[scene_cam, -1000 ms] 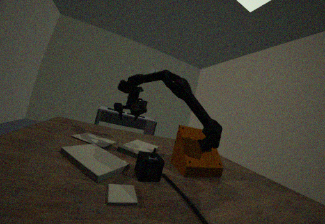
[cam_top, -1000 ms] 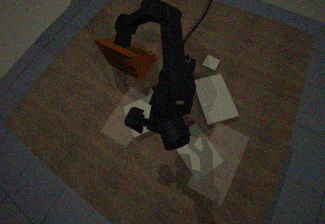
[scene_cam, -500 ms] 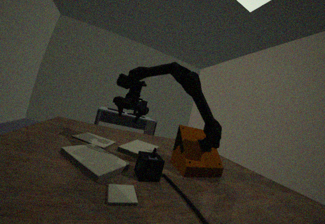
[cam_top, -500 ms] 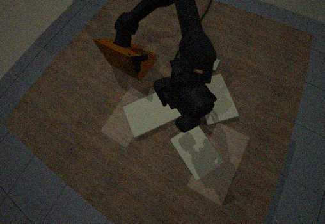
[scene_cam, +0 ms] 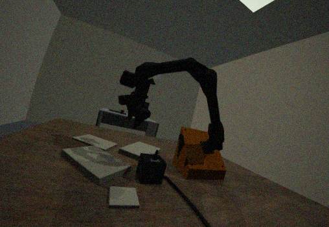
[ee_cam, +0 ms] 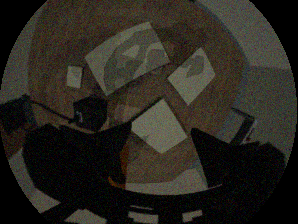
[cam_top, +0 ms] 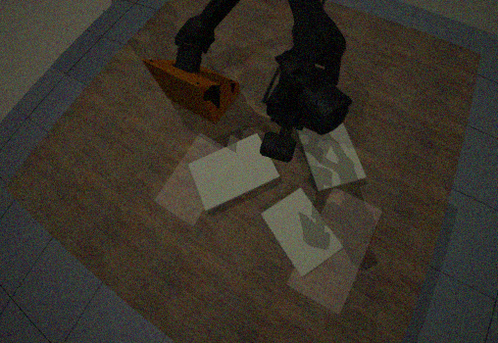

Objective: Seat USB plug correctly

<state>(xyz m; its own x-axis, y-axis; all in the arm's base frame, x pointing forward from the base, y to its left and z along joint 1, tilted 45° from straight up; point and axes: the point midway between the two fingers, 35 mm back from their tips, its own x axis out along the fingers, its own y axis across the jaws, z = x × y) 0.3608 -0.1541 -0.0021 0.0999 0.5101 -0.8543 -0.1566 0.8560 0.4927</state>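
Exterior: white panels (scene_cam: 96, 163) beside power cube (scene_cam: 151, 168).

We find no word, number, brand or sign that can be read anywhere in these dim, grainy views. The flat white slab (cam_top: 233, 171) and the two patterned white slabs (cam_top: 332, 156) (cam_top: 301, 229) on the wooden table (cam_top: 98, 223) carry only grey blotches (shapes, not letters). The orange base block (scene_cam: 198, 155) shows dark cut-outs but no marking we can make out, and the black power cube (scene_cam: 151, 168) is too dark for any label to be told. The small white tile (scene_cam: 124, 196) is blank.
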